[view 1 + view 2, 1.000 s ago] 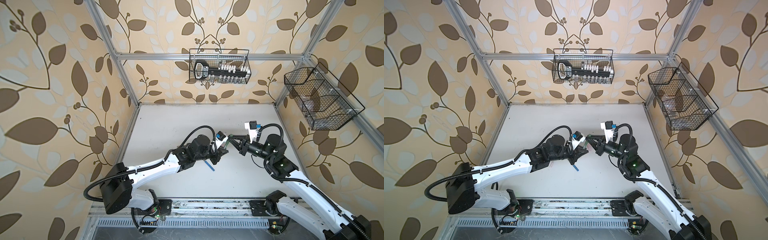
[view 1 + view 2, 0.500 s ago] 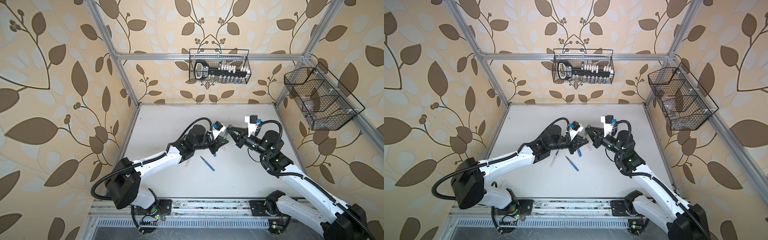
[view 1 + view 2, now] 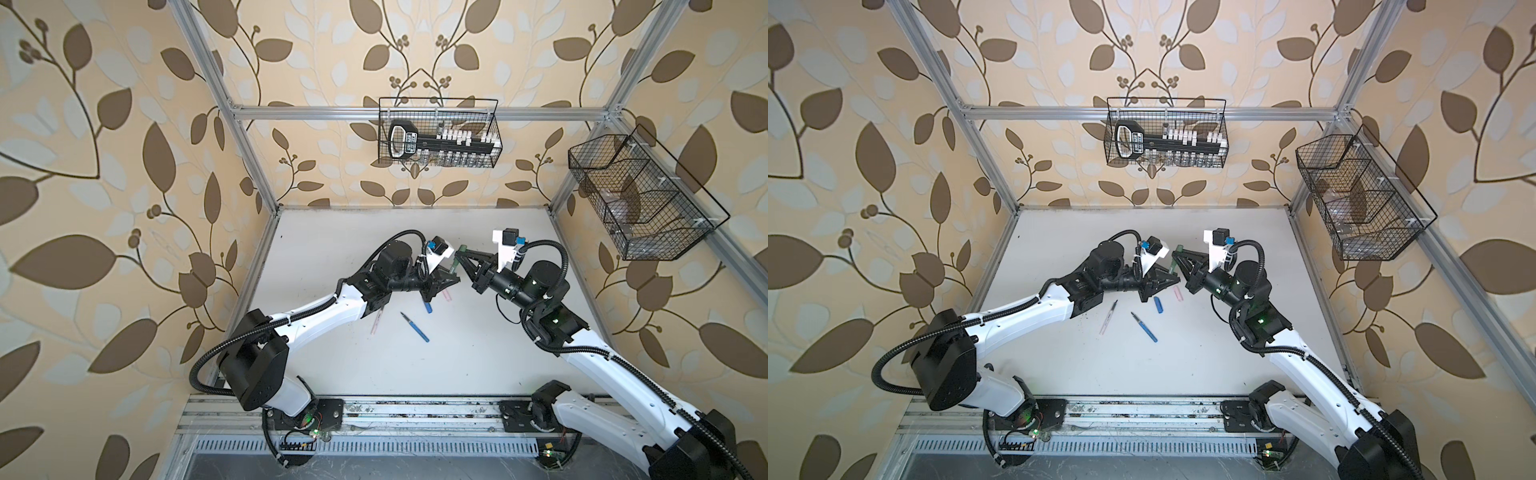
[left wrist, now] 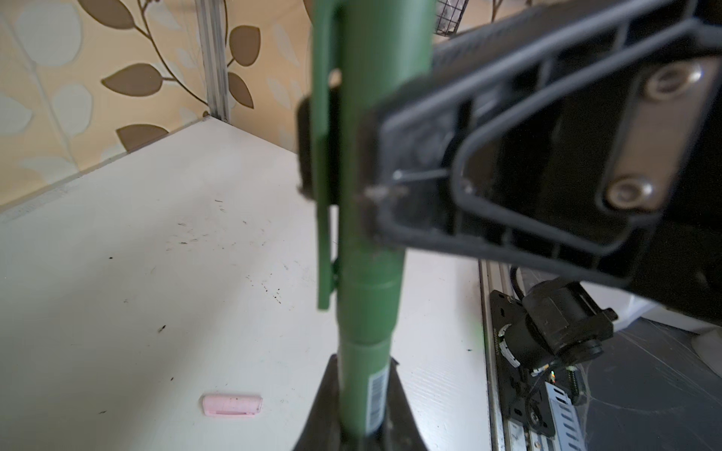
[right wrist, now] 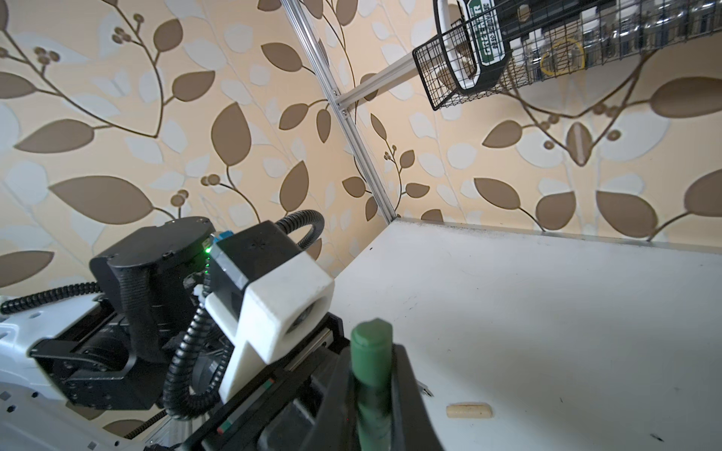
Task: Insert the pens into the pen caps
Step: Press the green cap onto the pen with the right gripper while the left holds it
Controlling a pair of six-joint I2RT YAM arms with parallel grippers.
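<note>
On the white table (image 3: 1183,365), the blue pen (image 3: 1144,327) and pink pen (image 3: 1106,320) lie nearest. Just past them lie the blue cap (image 3: 1158,304) and pink cap (image 3: 1178,294). Above those, the left gripper (image 4: 361,425) squeezes the green pen (image 4: 363,375). The right gripper (image 5: 371,398) squeezes the green cap (image 5: 371,347), with the pen's end inside it. The pink cap (image 5: 469,410) lies near the right gripper.

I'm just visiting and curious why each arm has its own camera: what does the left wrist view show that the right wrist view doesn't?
Only the left wrist view shows the green pen with its barcoded barrel. Only the right wrist view shows the wire basket on the back wall. Both show the pink cap, the green cap and the white table.
</note>
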